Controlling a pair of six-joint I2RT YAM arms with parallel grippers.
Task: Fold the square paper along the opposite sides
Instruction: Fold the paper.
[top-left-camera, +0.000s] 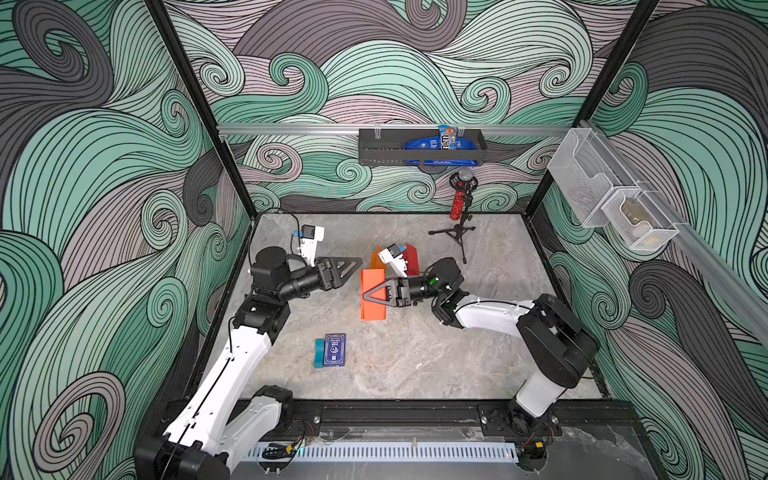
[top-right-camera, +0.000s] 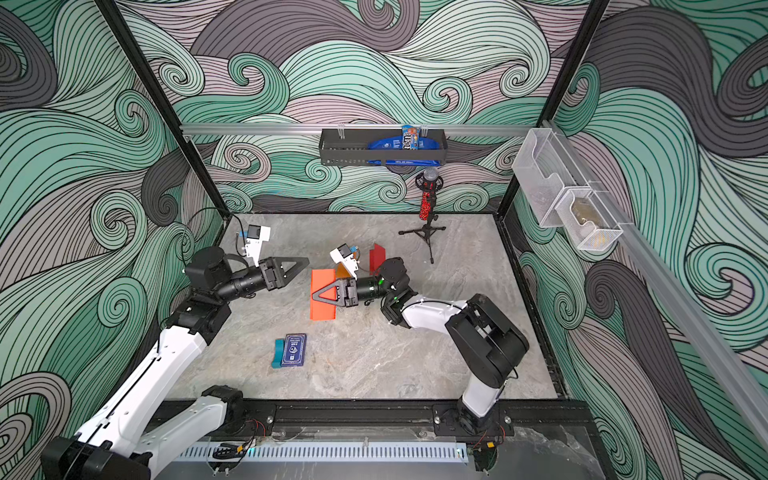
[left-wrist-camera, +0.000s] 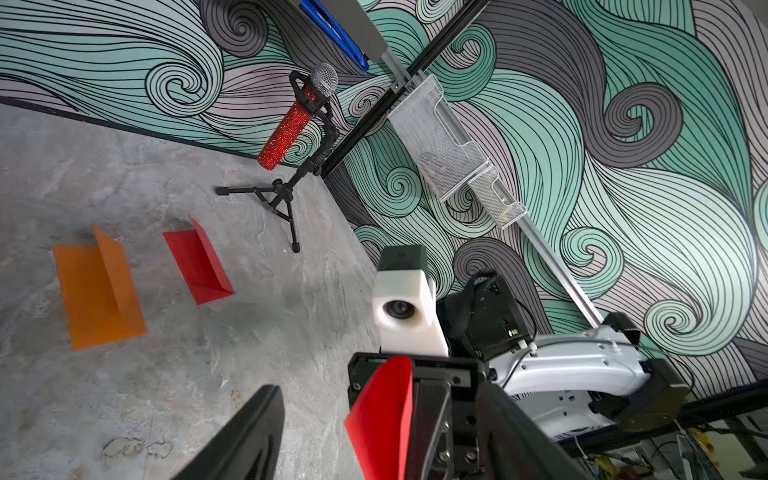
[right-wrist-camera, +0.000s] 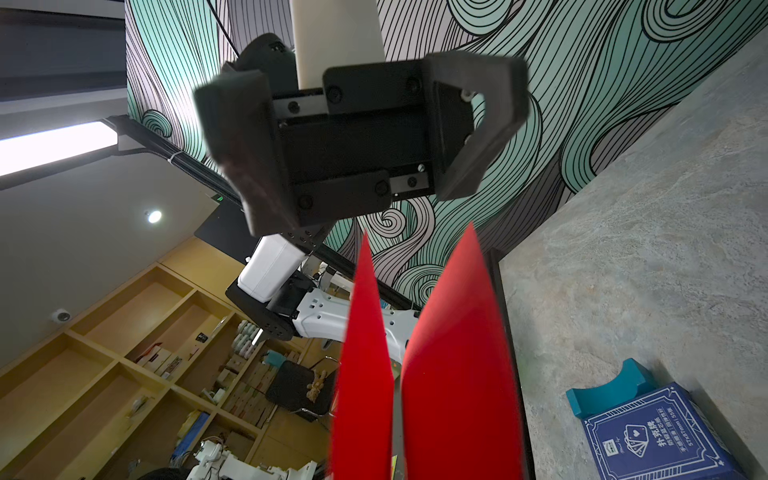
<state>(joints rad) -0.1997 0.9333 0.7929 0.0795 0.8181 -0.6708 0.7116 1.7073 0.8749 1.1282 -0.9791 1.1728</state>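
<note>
Green-and-grey swirled walls (top-left-camera: 415, 62) rise behind and beside a black shelf (top-left-camera: 382, 151), and below the shelf lies a grey marbled floor (top-left-camera: 415, 365).

Three papers (left-wrist-camera: 99, 291) (left-wrist-camera: 197, 266) (left-wrist-camera: 382, 415), one microphone (left-wrist-camera: 286, 129), one card box (top-left-camera: 334, 350)

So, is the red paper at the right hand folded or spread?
Folded: the red paper shows two layers, their free edges gaping apart.

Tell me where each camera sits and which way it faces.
Both top views: high above the arm bases, looking down on the table; left arm, right arm show.
Left wrist: faces the right tool, microphone; own finger shows.
Right wrist: faces the open left tool past the held paper.
Shared: both wrist views see that paper.
</note>
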